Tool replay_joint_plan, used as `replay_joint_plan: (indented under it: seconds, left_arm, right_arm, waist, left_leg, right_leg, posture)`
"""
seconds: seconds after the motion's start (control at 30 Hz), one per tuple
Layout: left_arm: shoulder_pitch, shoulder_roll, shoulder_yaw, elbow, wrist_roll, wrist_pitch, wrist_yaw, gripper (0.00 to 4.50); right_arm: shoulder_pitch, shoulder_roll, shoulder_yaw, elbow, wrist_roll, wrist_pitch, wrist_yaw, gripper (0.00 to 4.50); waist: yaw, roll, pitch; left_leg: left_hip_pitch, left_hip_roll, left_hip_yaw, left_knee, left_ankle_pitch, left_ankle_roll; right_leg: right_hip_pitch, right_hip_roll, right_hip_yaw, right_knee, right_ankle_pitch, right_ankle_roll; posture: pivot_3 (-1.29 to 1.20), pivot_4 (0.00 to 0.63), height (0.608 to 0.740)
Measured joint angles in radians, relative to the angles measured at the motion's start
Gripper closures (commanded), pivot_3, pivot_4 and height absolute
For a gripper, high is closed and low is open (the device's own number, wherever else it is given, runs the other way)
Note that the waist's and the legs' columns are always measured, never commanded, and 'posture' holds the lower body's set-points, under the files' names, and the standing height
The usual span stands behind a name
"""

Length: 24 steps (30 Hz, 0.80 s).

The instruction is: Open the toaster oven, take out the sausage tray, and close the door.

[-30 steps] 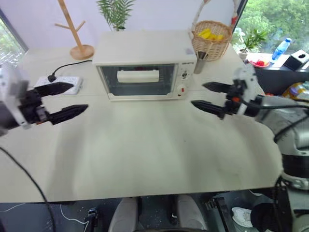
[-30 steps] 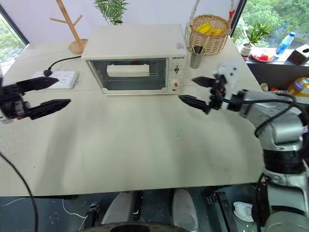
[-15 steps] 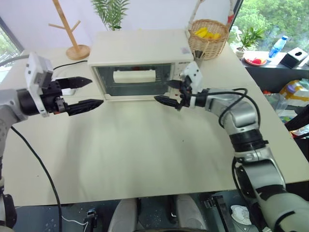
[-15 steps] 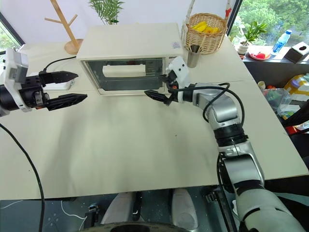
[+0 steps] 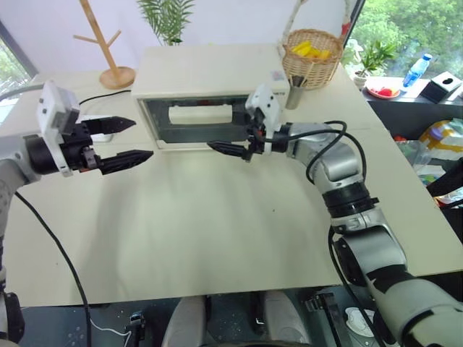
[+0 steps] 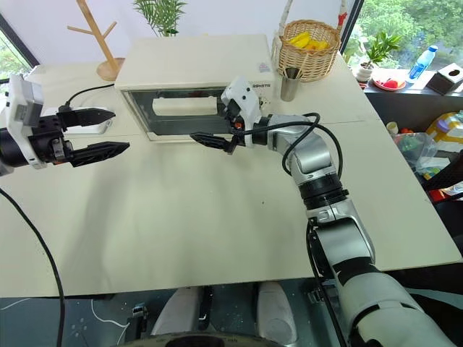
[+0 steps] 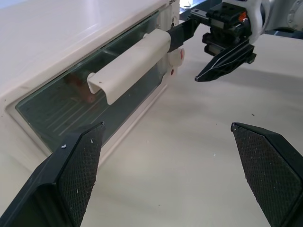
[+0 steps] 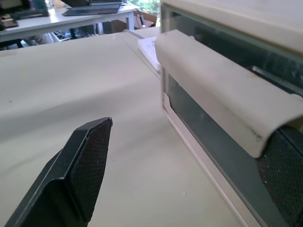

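Note:
The cream-white toaster oven (image 5: 210, 72) stands at the back of the table. Its glass door (image 7: 94, 99) is closed, and the white bar handle (image 8: 213, 90) runs across it. My right gripper (image 5: 228, 134) is open at the handle's right end. One finger (image 7: 182, 32) reaches in behind that end, and the other (image 8: 80, 165) hangs out in front over the table. My left gripper (image 5: 141, 137) is open and empty, off the oven's left front corner. The sausage tray is hard to make out behind the glass.
A wicker basket (image 5: 312, 54) with yellow items and a metal cup (image 5: 296, 95) stand right of the oven. A white power strip (image 5: 101, 126) and a wooden stand (image 5: 116, 72) are to its left. The table (image 5: 217, 231) stretches bare in front of the oven.
My right gripper has swung left along the oven front, from beside the knob panel to the handle's right end. The left gripper has moved a little to the right. The camera view shifted early on.

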<state>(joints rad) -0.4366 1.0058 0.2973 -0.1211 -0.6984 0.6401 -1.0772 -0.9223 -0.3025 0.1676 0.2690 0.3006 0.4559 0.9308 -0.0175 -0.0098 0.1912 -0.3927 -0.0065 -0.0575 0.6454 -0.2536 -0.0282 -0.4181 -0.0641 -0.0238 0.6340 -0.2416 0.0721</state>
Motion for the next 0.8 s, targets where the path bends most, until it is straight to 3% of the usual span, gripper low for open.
replay_joint_plan:
  seconds: [0.47, 0.57, 0.6, 0.8]
  left_arm:
    - [-0.199, -0.075, -0.089, 0.15, 0.044, -0.001, -0.01, 0.03]
    - [-0.248, -0.094, -0.12, 0.202, 0.069, -0.012, -0.018, 0.86]
    - [-0.266, -0.107, -0.129, 0.228, 0.081, -0.021, -0.023, 1.51]
    - [-0.363, -0.164, -0.178, 0.357, 0.145, -0.065, -0.036, 4.42]
  right_arm:
    - [0.212, 0.006, 0.0, -0.319, 0.071, 0.142, -0.021, 0.0]
    - [0.246, 0.016, 0.002, -0.354, 0.078, 0.16, -0.044, 0.0]
    - [0.257, 0.018, 0.001, -0.369, 0.079, 0.167, -0.052, 0.0]
    - [0.307, 0.034, 0.004, -0.415, 0.08, 0.179, -0.08, 0.0]
  waist:
    - [-0.004, -0.001, 0.0]
    - [-0.005, -0.001, 0.0]
    - [-0.004, -0.001, 0.0]
    - [-0.004, -0.002, 0.0]
  left_leg:
    - [0.0, 0.001, 0.01, 0.001, 0.0, 0.0]
    - [0.001, 0.001, 0.011, 0.002, 0.0, 0.0]
    - [0.001, 0.001, 0.011, 0.002, 0.0, 0.0]
    - [0.001, 0.001, 0.013, 0.002, 0.0, 0.0]
  right_leg:
    - [-0.01, 0.002, 0.01, 0.012, 0.0, -0.001]
    - [-0.01, 0.003, 0.012, 0.013, 0.0, -0.001]
    - [-0.01, 0.004, 0.012, 0.013, 0.0, -0.001]
    - [-0.01, 0.004, 0.013, 0.013, 0.0, -0.001]
  posture:
    - [0.0, 0.15, 0.74]
    - [0.0, 0.15, 0.74]
    - [0.0, 0.15, 0.74]
    - [0.0, 0.15, 0.74]
